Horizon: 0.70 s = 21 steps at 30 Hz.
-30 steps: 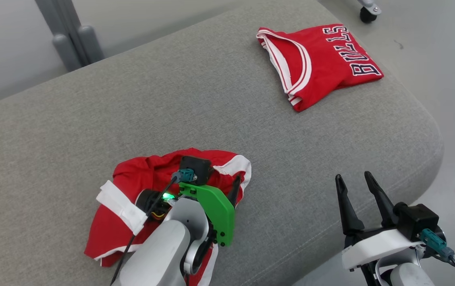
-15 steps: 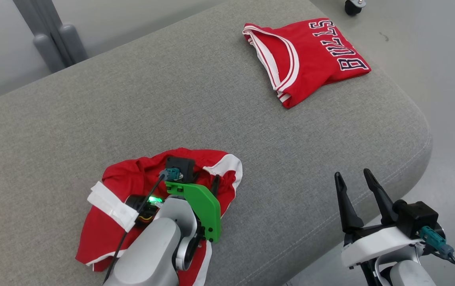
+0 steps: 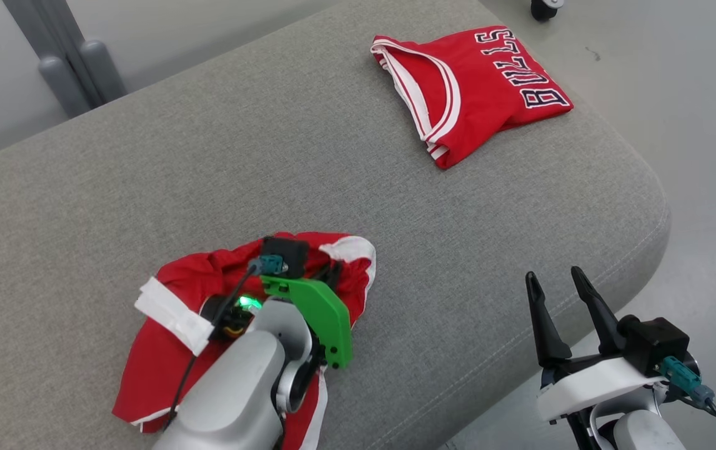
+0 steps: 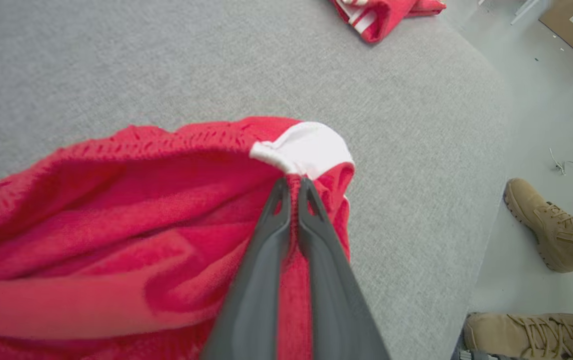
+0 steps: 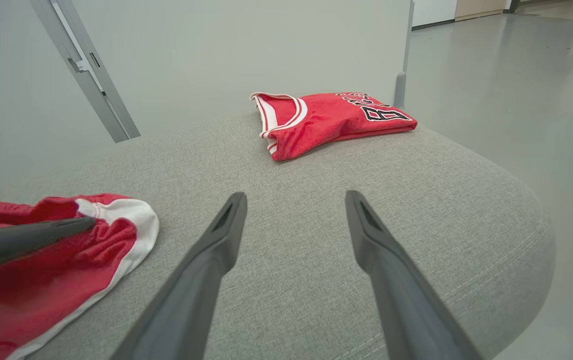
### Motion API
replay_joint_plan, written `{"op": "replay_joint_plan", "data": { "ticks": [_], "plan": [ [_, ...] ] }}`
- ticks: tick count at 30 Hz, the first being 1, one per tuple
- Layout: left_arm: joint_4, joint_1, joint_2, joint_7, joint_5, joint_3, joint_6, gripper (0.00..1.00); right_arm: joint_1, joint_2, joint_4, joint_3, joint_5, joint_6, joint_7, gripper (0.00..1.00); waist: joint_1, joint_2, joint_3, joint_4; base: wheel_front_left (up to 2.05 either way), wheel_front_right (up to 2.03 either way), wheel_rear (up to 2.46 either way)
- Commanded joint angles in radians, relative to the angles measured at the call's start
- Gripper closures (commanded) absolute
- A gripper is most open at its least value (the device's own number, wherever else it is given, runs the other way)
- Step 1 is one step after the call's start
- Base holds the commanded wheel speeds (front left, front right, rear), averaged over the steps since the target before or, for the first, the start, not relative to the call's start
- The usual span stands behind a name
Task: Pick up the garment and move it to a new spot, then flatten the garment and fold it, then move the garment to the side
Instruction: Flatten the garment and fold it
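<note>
Between the two dark fingers of the left gripper [image 4: 292,185], a ridge of the crumpled red mesh garment with white bands [image 4: 116,215] is now pinched tight, just under its white hem. A second ago those fingers stood spread over the cloth. The garment lies bunched beneath and behind this gripper on the grey fabric cushion [image 3: 270,156].

The right gripper [image 5: 294,200], off to the left gripper's right near the cushion's edge, stays wide apart and holds nothing. The folded red jersey with dark lettering [image 3: 470,87], well ahead of both grippers, has not moved; only the head camera has swung.

From the head, the green bracket [image 3: 320,312] and pale forearm [image 3: 233,400] hide the garment's near part. A person's tan boots [image 4: 551,225] are cut off at the picture's edge.
</note>
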Motion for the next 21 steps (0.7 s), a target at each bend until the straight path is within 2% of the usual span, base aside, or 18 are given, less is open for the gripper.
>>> {"op": "replay_joint_plan", "data": {
  "ticks": [1, 8, 12, 21],
  "plan": [
    [-0.021, -0.051, 0.006, -0.015, -0.009, 0.015, -0.004, 1.0, 0.008, 0.0, 0.001, -0.005, 0.002, -0.002, 0.0, 0.0, 0.0, -0.0001, -0.001, 0.003, 0.0, 0.0, 0.0],
    [-0.147, -0.187, 0.06, -0.038, -0.027, 0.09, -0.031, 1.0, 0.01, 0.0, 0.008, -0.016, 0.0, -0.002, 0.0, 0.0, 0.0, -0.0001, -0.018, 0.022, 0.0, 0.0, 0.0],
    [-0.234, -0.247, 0.097, -0.032, -0.047, 0.127, -0.062, 1.0, 0.018, 0.0, 0.008, -0.017, -0.003, -0.002, 0.0, 0.0, 0.0, -0.0001, -0.032, 0.032, 0.0, 0.0, 0.0],
    [-0.413, -0.278, 0.142, -0.012, -0.113, 0.176, -0.118, 1.0, 0.03, -0.001, 0.012, -0.029, -0.024, -0.002, 0.0, 0.0, 0.0, -0.0001, -0.059, 0.07, 0.0, 0.0, 0.0]
  ]
}}
